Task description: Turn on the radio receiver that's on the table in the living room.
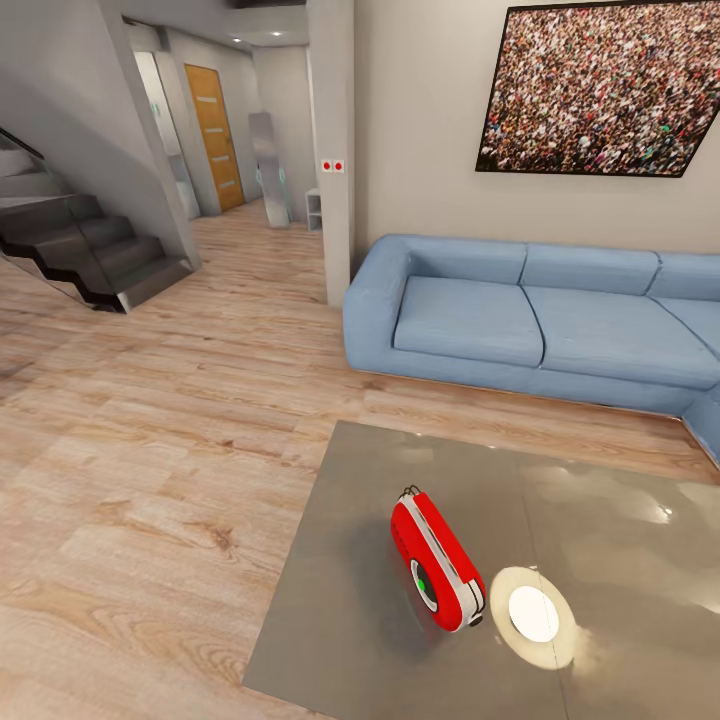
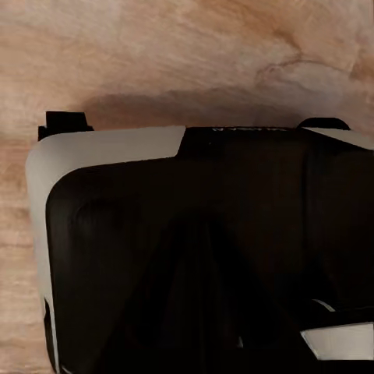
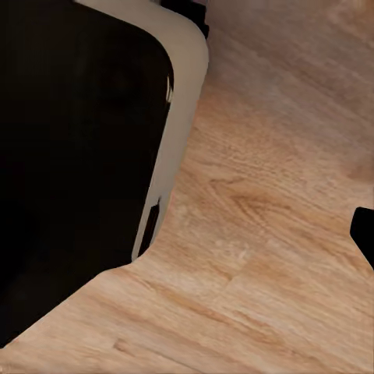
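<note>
One head view, two wrist views. Far left in head view: dark staircase [image 1: 90, 250] with glass side, then a hallway with an orange wood door [image 1: 214, 137] at its end. Pale wall pillar [image 1: 332, 150] carries two small red switches [image 1: 333, 166]. Light wood plank floor [image 1: 150, 430] covers the left half and runs up to the table. Right of the pillar: light-blue sofa [image 1: 540, 320] against the pale wall, speckled crowd picture [image 1: 600, 85] hanging above it.

Table [image 1: 340, 580], glossy grey-taupe top, sits low centre to right, in front of the sofa, reflections on its right part. Radio receiver [image 1: 437, 560] stands on the table near its front-left area, on edge and angled, red body, white-silver band along the edge, grey dial with green dot facing lower left, thin wire handle at the far upper end. Just right of it, very close, touching or not unclear: flat white-and-cream round disc [image 1: 533, 615] lying on the tabletop.

Left wrist view: dark and off-white robot body [image 2: 195, 249] over wood floor; left pincer opening cannot be told. Right wrist view: dark panel with off-white edge [image 3: 175, 117] above plank floor, a small black piece [image 3: 365, 234] at the frame edge; right pincer state cannot be told, nothing seen held.
</note>
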Robot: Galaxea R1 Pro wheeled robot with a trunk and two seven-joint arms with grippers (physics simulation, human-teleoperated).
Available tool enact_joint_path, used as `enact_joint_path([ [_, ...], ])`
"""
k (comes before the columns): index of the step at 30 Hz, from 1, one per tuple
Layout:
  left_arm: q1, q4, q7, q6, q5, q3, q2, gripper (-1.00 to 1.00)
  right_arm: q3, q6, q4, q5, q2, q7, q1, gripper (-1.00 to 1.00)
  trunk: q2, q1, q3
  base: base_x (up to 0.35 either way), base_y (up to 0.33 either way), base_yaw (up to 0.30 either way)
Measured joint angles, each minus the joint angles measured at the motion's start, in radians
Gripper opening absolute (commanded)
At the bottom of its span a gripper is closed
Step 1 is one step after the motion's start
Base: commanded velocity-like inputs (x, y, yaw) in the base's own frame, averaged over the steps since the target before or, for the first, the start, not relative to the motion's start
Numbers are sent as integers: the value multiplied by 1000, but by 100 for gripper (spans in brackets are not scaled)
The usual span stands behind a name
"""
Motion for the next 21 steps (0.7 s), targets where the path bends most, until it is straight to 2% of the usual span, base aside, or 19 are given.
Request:
enact_joint_path([
  [2,0,66,47,-42,-2,0,-13,-100,0,1,2,0,34,-17,0,100,0,0,0,0,0,0],
  [5,0,122,119,-75,-2,0,-34,-100,0,1,3,0,71,-34,0,100,0,0,0,0,0,0],
  [11,0,192,281,-92,-16,0,-84,-100,-1,0,4,-1,127,-51,0,100,0,0,0,0,0,0],
  [14,0,213,356,-94,-21,0,-103,-100,-1,-1,4,-1,168,-53,0,100,0,0,0,0,0,0],
  [17,0,221,380,-95,-20,0,-107,-100,-1,-1,4,-1,200,-56,0,100,0,0,0,0,0,0],
  [21,0,224,389,-95,-11,2,-108,-100,-3,-2,4,0,219,-58,0,100,0,0,0,0,0,0],
])
